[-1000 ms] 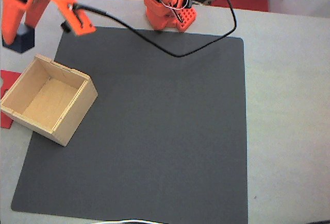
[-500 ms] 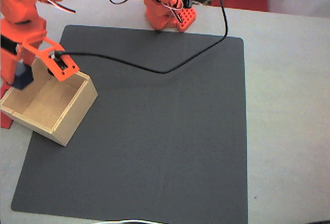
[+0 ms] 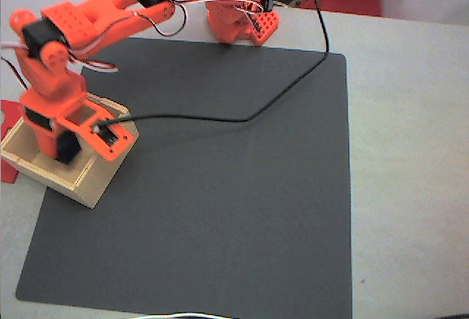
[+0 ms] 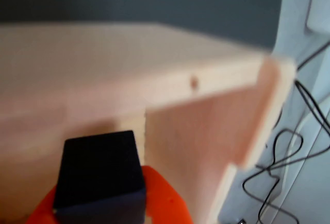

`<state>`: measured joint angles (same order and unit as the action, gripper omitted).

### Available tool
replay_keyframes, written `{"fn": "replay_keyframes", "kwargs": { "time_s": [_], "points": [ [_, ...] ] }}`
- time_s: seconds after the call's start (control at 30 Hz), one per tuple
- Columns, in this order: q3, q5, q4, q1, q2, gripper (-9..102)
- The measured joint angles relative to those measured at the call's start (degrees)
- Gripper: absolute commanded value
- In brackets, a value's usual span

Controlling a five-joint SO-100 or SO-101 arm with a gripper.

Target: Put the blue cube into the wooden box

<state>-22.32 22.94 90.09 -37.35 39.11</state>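
The small dark navy-blue matte cube [image 4: 99, 175] sits in the foreground of the wrist view, resting against an orange plastic finger [image 4: 160, 195] that curves under and beside it. Behind it rise the inner walls of the pale plywood open-topped box [image 4: 154, 74]; a small dark knot marks the upper edge of the wall. In the fixed view the cube appears as a dark block [image 3: 67, 147] at the tip of the orange gripper [image 3: 62, 150], low inside the box [image 3: 95, 180], above its floor near the middle. The fingers are narrow, closed onto the cube; whether the cube touches the box floor cannot be told.

The box stands at the left edge of the dark grey square mat [image 3: 220, 187], its left part overhanging onto the light grey counter [image 3: 410, 150]. A flat red piece [image 3: 7, 117] lies on the counter, touching or partly under the box's left side.

The orange 3D-printed arm [image 3: 110, 11] reaches from its base [image 3: 238, 18] at the far edge of the mat, leftward and down into the box. A black cable [image 3: 278, 99] runs from the gripper across the mat and loops back toward the base. Thin black wires [image 4: 278, 157] show at the right of the wrist view.

No writing, brand or label is legible in either view.
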Motion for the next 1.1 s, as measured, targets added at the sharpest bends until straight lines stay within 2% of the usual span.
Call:
{"fn": "replay_keyframes", "kwargs": {
  "time_s": [0.2, 0.57, 0.77, 0.8, 0.97, 1.1],
  "points": [
    [0.00, -0.62, 0.44, 1.93, -0.26, 11],
    [3.60, -0.62, 6.24, 3.25, -0.35, 22],
    [6.77, -0.62, 9.32, 3.87, -0.35, 23],
    [7.73, -0.62, 10.02, 3.87, -0.35, 22],
    [13.27, -1.23, 12.66, 5.54, 1.32, 0],
    [13.54, -2.46, 12.83, 8.35, 9.14, 0]
  ]
}}
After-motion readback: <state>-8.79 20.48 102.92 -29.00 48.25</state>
